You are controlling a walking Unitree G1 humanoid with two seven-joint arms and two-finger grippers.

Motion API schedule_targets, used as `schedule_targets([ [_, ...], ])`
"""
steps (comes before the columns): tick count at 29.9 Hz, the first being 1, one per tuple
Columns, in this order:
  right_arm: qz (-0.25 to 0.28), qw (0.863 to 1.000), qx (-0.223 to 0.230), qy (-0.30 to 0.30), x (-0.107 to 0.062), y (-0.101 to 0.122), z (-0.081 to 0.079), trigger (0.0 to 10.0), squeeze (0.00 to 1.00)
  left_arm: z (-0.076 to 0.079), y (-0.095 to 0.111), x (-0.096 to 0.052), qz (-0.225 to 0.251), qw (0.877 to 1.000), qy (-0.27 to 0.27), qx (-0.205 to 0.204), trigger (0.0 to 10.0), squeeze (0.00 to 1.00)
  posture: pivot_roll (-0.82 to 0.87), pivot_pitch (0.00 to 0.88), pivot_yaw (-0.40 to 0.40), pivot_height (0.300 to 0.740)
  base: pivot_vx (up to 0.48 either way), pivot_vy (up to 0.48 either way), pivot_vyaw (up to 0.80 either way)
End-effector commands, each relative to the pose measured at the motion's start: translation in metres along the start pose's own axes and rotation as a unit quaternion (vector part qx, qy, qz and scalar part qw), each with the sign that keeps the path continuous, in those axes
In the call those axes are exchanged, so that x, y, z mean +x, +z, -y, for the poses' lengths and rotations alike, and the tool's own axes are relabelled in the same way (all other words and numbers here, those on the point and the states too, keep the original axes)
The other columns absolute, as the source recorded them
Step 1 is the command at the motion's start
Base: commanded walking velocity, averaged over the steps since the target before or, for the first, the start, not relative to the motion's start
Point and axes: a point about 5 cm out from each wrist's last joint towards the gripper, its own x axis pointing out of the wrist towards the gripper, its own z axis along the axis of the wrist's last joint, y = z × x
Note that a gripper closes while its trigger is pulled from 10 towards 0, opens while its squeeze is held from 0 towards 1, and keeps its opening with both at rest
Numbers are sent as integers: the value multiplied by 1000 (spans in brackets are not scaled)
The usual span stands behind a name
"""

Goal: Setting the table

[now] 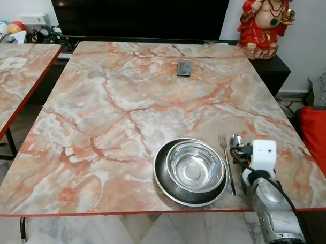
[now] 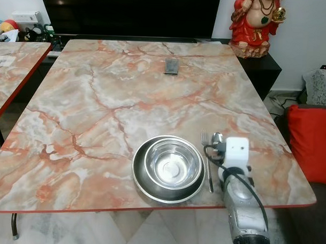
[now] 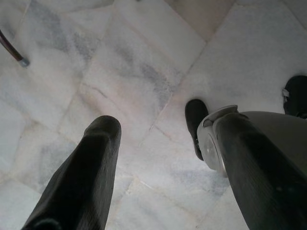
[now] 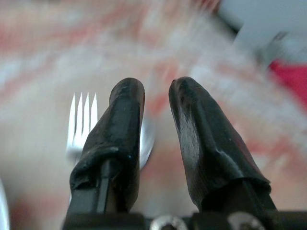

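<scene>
Bright, even light — wrist blur

The right arm (image 1: 272, 211) was a ribbed silver-grey cylinder ending near the robot in a dark knurled ring, with a black cable looping along it up to a white, box-shaped wrist block (image 1: 263, 155). The right gripper (image 4: 156, 96) had two long black fingers (image 4: 204, 139) with a worn, rubbery skin, seated in a black base showing a metal screw head. The left gripper (image 3: 163, 158) had the same matte black fingers, and below it were a rounded light-grey leg shell (image 3: 213, 139) and black feet (image 3: 194, 117)
</scene>
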Motion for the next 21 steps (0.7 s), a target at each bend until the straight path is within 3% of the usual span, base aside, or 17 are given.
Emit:
schedule_targets([
  [1, 43, 999, 11, -25, 0, 14, 7, 10000, 0, -1, -11, -3, -22, 1000, -3, 5, 10000, 0, 2, 131, -8, 740, 0, 0, 0],
  [3, 99, 994, 0, -56, -3, 30, 15, 10000, 0, -1, -11, -3, -22, 1000, -4, 6, 10000, 0, -6, 127, -8, 740, 0, 0, 0],
  [8, 161, 981, -28, -106, -11, 48, 26, 10000, 0, 0, -10, -3, -21, 1000, -5, 6, 10000, 0, -8, 123, -10, 740, 0, 0, 0],
  [9, 170, 973, -58, -144, -15, 51, 34, 10000, 0, 0, -10, -3, -21, 1000, -5, 6, 10000, 0, -9, 121, -12, 740, 0, 0, 0],
  [10, 171, 953, -103, -229, -25, 53, 52, 10000, 0, 1, -10, -2, -21, 1000, -6, 6, 10000, 0, -12, 118, -16, 740, 0, 0, 0],
  [12, 153, 925, -131, -322, -39, 51, 73, 10000, 0, 1, -10, -2, -20, 1000, -6, 5, 10000, 0, -14, 116, -17, 740, 0, 0, 0],
  [13, 124, 900, -145, -393, -56, 44, 93, 10000, 0, 2, -9, -2, -20, 1000, -7, 5, 10000, 0, -18, 116, -18, 740, 0, 0, 0],
  [14, 112, 890, -149, -417, -64, 41, 101, 10000, 0, 2, -9, -2, -20, 1000, -7, 5, 10000, 0, -20, 115, -17, 740, 0, 0, 0],
  [16, 88, 875, -166, -447, -80, 35, 113, 10000, 0, 3, -9, -2, -20, 1000, -8, 6, 10000, 0, -24, 115, -17, 740, 0, 0, 0],
  [17, 88, 875, -166, -447, -80, 35, 113, 10000, 0, 3, -9, -2, -20, 1000, -8, 6, 10000, 0, -24, 115, -17, 740, 0, 0, 0],
  [21, 22, 853, -222, -472, -107, 18, 121, 10000, 0, 5, -8, -1, -21, 1000, -11, 8, 10000, 0, -47, 111, -22, 740, 0, 0, 0],
])
